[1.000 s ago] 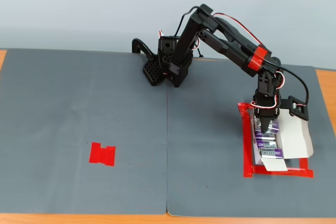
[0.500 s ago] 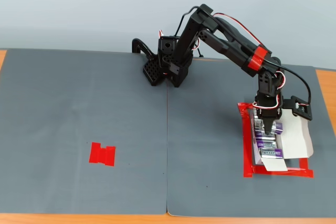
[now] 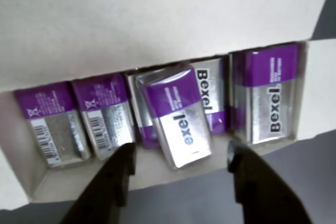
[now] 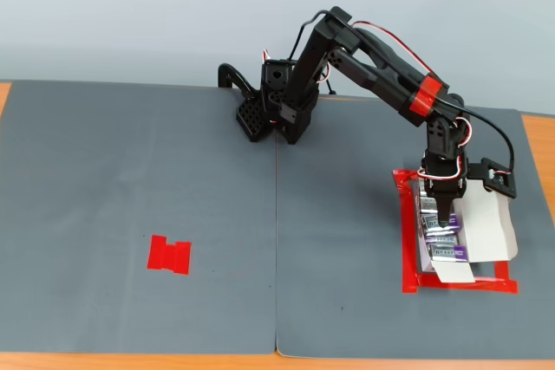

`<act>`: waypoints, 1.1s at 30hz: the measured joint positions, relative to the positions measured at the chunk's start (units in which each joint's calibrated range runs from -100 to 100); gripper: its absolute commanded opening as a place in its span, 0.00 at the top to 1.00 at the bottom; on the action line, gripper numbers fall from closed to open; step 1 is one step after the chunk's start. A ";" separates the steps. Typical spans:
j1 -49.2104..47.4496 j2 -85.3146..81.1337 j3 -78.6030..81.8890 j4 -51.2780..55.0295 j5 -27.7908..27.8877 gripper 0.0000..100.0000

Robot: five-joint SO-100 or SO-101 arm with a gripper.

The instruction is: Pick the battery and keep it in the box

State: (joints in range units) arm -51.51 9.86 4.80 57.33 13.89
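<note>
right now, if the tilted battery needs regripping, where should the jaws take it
Across its two long side faces, coming straight down from above the box. The tilted battery rides proud on its neighbours, so its sides look exposed; the open gripper already straddles it.

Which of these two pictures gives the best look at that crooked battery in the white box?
The wrist view: the tilted battery fills the middle, lying skewed over its neighbours in the box, "exel" readable, with the open gripper just clear of it. The fixed view shows only small purple-and-silver blocks in the box, partly hidden under the gripper.
</note>
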 measured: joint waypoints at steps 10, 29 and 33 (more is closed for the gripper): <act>0.52 -5.44 0.00 0.95 0.00 0.95; 14.89 -27.27 0.63 11.45 -6.25 0.98; 20.78 -34.92 6.65 11.80 -6.25 0.98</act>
State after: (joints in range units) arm -30.73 -25.06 11.45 69.12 7.64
